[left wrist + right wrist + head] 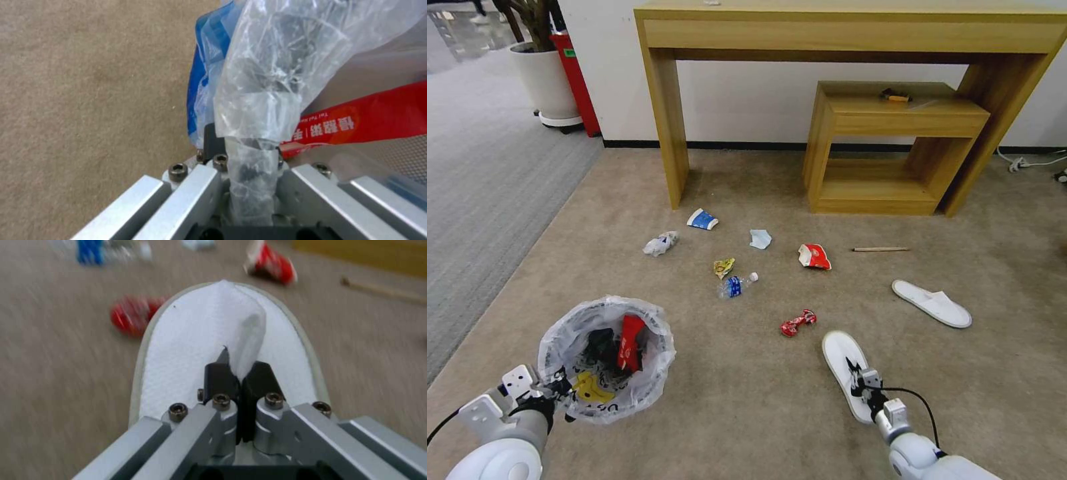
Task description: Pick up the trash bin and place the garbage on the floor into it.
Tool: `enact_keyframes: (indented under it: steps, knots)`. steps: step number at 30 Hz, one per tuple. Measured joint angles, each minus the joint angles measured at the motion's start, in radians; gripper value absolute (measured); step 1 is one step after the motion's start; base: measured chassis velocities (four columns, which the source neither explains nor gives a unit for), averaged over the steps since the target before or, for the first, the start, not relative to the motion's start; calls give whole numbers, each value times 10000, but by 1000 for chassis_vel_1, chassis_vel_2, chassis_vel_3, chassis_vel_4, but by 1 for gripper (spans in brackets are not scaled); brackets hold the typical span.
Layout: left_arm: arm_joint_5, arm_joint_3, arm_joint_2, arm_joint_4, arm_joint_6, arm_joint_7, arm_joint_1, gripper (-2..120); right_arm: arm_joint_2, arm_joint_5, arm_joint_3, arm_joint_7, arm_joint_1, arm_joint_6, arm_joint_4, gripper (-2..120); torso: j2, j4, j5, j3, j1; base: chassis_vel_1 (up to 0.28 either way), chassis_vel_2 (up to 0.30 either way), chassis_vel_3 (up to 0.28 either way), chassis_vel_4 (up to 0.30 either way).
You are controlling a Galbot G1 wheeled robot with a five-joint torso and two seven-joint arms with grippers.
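1. The left tool [550, 393] is clamped on the bag-lined rim of the trash bin [606, 357], which sits low at the robot's left; the left wrist view shows the crinkled plastic bunched between its closed fingers [213, 143].
2. The right tool [854, 375] is pinched tight on the thin upper of a white slipper [844, 370].
3. Inside the bin lie a red wrapper [630, 341] and a yellow scrap.
4. Beige carpet [727, 413] carries the rest: a twisted red wrapper [798, 323], a small bottle [736, 285], a second slipper [932, 303], a paper cup [702, 219], a wooden stick [880, 249].
5. Farther off, a wooden bench [854, 40] stands against the white wall, with grey striped carpet to the left.
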Motion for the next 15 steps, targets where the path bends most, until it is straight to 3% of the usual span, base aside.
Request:
enact_keyframes:
  steps: [9,11,15]
  knots:
    - [174,180,29,51,65,41,109,0,-233,-471,17,319,232,-248,2088,0,0,0,0,0,0,0,0,0,0]
    - [341,331,18,51,106,89,143,0,-367,-611,-119,594,421,-573,3306,0,0,0,-1,0,0,0,0,0,0]
    - [604,451,-48,67,110,181,220,0,-535,-714,-402,844,743,-877,4327,0,-1,0,0,0,0,0,0,0,0]
